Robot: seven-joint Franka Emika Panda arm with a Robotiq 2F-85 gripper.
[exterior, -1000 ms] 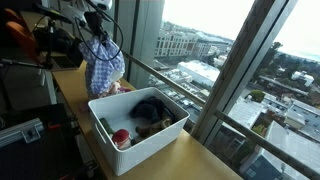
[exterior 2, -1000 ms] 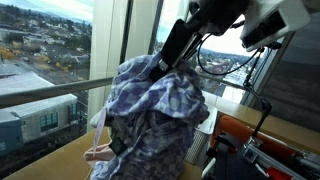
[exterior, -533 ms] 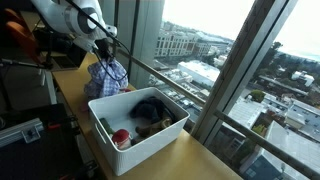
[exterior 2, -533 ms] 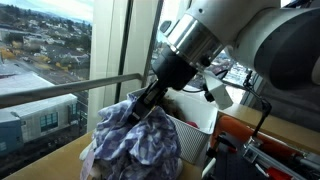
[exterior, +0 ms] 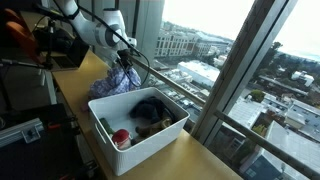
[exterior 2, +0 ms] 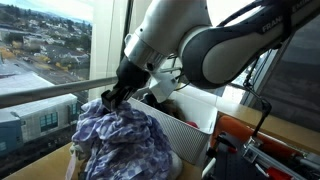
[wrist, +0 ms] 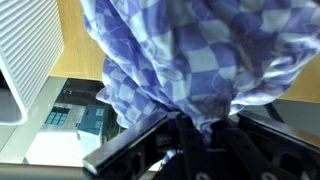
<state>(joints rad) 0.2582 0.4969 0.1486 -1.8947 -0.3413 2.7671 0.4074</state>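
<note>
The gripper (wrist: 190,125) has its jaws pressed nearly together on a gather at the top of a blue-and-white checked cloth (wrist: 190,60). In the wrist view the fabric fans out from that pinch and fills most of the frame. In both exterior views the gripper (exterior 2: 110,100) points down from above. The checked cloth (exterior 2: 120,140) sits under it as a slumped mound, so it seems to rest on the wooden counter (exterior: 70,85) and not hang free.

The mound lies just beside the white bin (exterior: 150,145), against the end wall farther from that camera, on the window side of the counter. It is outside the bin, and whether it touches the wall cannot be told.

Inside the bin are a dark garment (exterior: 150,108) near the middle and a small red thing (exterior: 121,136) in the near corner.

As I judge it, the step in hand is setting the cloth down next to the bin, with the grip not yet let go. A next move would call for spreading the jaws and lifting straight up, so no fold snags on a finger or drags the heap.
</note>
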